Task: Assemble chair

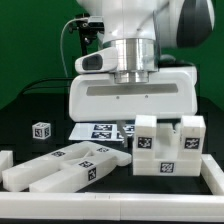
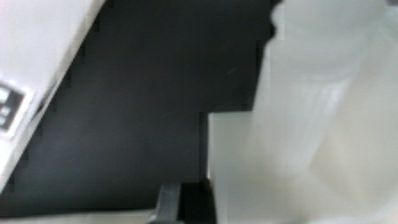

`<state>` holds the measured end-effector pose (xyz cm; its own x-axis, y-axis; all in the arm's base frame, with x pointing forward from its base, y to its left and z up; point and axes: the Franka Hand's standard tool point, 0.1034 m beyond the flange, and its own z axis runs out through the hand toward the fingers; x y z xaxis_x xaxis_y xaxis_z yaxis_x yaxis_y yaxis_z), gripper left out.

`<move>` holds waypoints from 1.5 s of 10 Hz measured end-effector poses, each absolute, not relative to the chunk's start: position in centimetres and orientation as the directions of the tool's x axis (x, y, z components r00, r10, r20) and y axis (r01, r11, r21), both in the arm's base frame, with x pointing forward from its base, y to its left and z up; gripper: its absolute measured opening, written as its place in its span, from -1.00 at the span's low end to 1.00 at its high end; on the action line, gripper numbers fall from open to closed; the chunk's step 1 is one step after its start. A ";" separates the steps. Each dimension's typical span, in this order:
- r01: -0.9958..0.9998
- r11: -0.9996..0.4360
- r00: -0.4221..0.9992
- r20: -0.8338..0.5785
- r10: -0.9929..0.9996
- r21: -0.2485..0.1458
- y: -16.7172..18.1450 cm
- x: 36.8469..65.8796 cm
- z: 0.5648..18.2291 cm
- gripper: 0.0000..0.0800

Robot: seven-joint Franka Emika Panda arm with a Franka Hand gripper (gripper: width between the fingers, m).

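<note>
The chair is in loose white tagged pieces. An upright blocky cluster [image 1: 165, 148] stands at the exterior view's right. Long bars [image 1: 62, 168] lie flat at the left, and a small tagged cube [image 1: 40, 130] sits behind them. The arm's broad white hand [image 1: 130, 100] hangs just behind the upright cluster, which partly hides its fingers. In the wrist view my gripper [image 2: 192, 198] shows as a dark finger edge pressed close beside a large white chair piece [image 2: 311, 130] that fills one side. The jaws look shut on the white piece's thin edge.
The marker board [image 1: 100, 130] lies flat behind the parts, under the hand. A low white rail [image 1: 110, 207] frames the table's front and sides. A white strip with a tag [image 2: 15, 100] edges the wrist view. The black tabletop [image 2: 160, 110] shows between them.
</note>
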<state>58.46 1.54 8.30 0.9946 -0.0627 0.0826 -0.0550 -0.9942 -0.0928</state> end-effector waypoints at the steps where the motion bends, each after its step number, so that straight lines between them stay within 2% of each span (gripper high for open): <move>1: -0.047 -0.994 0.999 -0.027 -0.044 -0.098 2.0 58.8 9.1 -0.92; 2: -0.036 -0.995 0.991 -0.129 -0.023 -0.097 2.4 59.5 9.1 -0.92; 3: -0.032 -0.996 0.989 -0.144 -0.020 -0.080 2.6 60.3 8.6 -0.92; 4: -0.034 -0.995 0.970 -0.244 -0.010 -0.093 2.8 59.2 8.5 -0.92; 6: -0.037 -0.994 0.935 -0.355 0.003 -0.106 2.8 59.4 8.3 -0.92; 7: -0.019 -0.996 0.876 -0.482 0.024 -0.084 2.4 58.5 9.2 -0.92; 8: 0.001 -0.998 0.819 -0.572 0.035 -0.060 2.3 58.9 9.8 -0.92; 9: 0.019 -0.999 0.756 -0.653 0.047 -0.050 3.1 58.8 9.6 -0.92; 10: 0.036 -0.998 0.742 -0.668 0.055 -0.042 3.8 59.1 8.5 -0.92; 13: 0.030 -0.999 0.733 -0.678 0.050 -0.041 3.4 58.9 8.3 -0.92; 15: -0.014 -1.000 0.673 -0.740 -0.011 0.002 2.6 58.4 7.6 -0.92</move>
<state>58.45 2.60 7.63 0.6728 -0.0106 -0.7398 -0.0141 -0.9999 0.0016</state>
